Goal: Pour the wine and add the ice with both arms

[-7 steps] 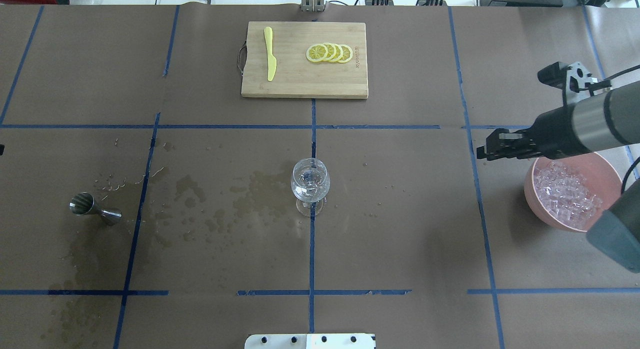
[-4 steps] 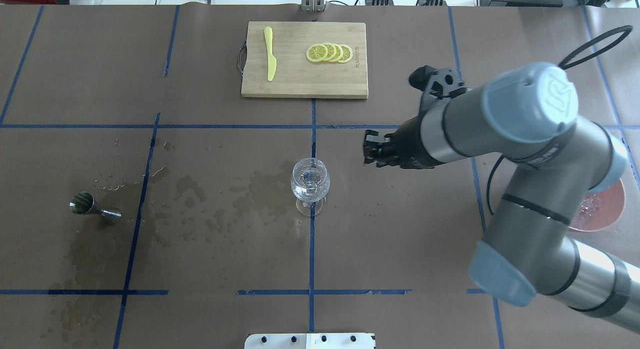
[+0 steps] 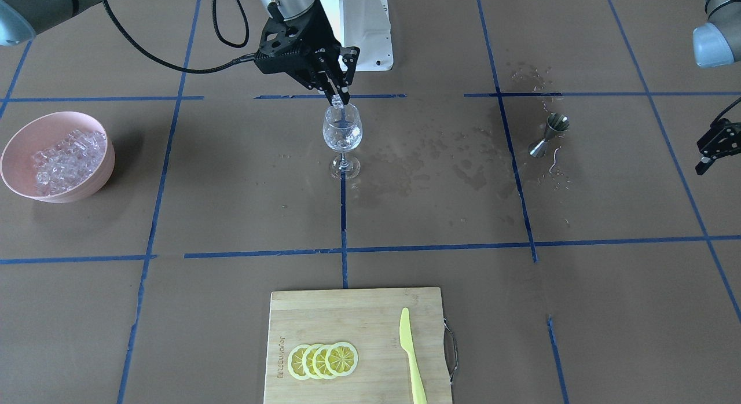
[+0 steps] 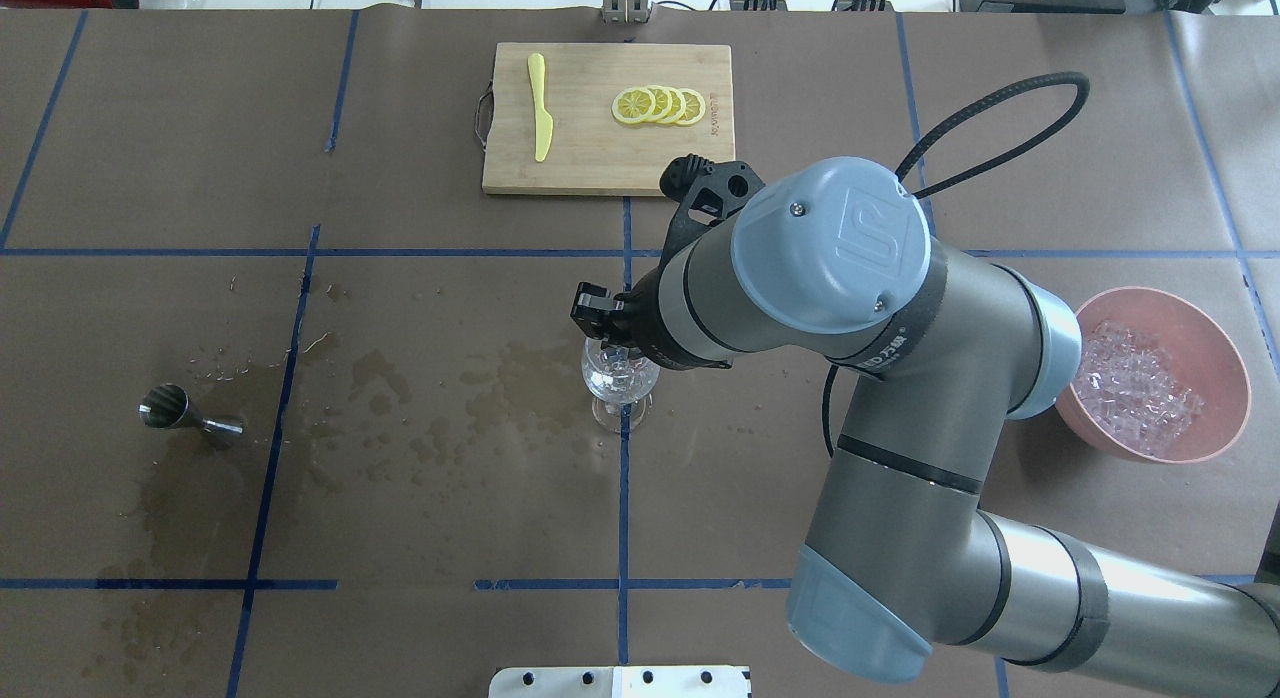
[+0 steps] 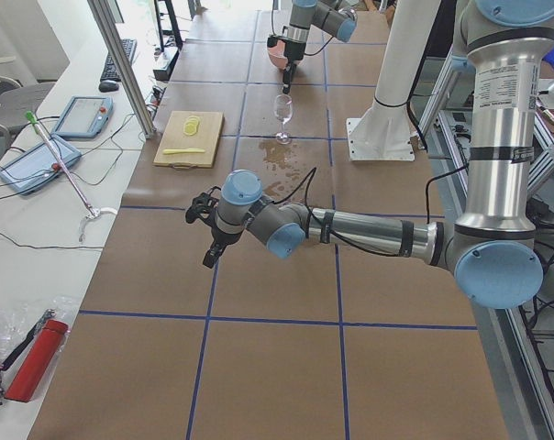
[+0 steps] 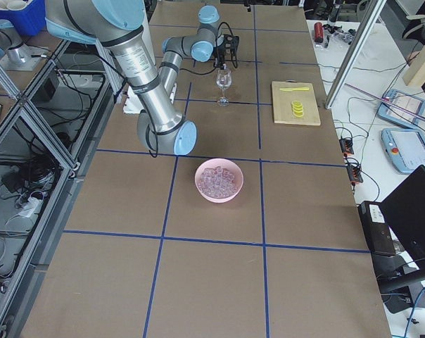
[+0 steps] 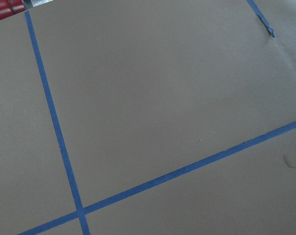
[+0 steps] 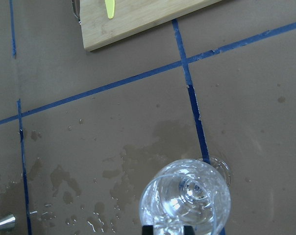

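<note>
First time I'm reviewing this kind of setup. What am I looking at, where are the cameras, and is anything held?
Two robot arms with two-finger grippers work at a brown table. Four cameras are fixed: one above and behind the robot, one facing it, one at each table end. Two more sit on the wrists. On the table: a wine glass, a pink bowl of ice, a steel measuring cup, a cutting board with lemon slices and a yellow knife, plus wet patches. The right gripper hangs just above the glass and appears to pinch one ice cube. The left gripper hangs over bare table; open or shut, I cannot tell.
</note>
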`<state>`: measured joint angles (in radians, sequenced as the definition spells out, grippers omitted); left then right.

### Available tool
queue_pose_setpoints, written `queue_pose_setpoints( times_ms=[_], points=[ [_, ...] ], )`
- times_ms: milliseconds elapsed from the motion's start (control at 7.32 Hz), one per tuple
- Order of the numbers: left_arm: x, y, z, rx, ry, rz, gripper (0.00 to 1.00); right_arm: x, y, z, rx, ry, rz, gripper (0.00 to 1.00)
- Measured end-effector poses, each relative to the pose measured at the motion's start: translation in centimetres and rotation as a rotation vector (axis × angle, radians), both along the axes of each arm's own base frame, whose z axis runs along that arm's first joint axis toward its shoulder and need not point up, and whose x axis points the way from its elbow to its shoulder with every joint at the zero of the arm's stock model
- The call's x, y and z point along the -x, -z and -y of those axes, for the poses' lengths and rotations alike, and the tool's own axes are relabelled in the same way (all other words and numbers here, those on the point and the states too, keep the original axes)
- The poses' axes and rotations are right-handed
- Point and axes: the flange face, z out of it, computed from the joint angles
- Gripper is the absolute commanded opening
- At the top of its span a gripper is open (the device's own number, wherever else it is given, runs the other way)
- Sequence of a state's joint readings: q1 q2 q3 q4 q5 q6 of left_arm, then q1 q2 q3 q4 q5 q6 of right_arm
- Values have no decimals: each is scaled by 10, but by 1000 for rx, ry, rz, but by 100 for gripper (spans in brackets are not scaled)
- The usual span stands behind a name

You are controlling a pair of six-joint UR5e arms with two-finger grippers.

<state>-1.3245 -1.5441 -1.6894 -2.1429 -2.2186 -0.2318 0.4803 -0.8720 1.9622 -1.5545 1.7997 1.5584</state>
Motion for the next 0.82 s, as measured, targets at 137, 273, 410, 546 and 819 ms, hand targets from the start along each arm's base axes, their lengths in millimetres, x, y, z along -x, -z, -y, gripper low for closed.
queue_pose_setpoints(
  times_ms=[137,273,410,546,819],
  points=[
    [1,2,-2,0,3,-3,100,8,1,5,2,-9,-10,0],
    [2,6,-3,-5,6,-6,100,13,0,8,1,-19,-21,32],
    [3,9,-4,-9,8,-8,100,13,-1,9,0,-22,-24,99],
    [3,10,-5,-11,9,-9,100,11,-3,8,-1,-25,-26,100],
    [3,11,-5,-8,7,-10,100,7,-5,8,-1,-28,-26,100]
  ],
)
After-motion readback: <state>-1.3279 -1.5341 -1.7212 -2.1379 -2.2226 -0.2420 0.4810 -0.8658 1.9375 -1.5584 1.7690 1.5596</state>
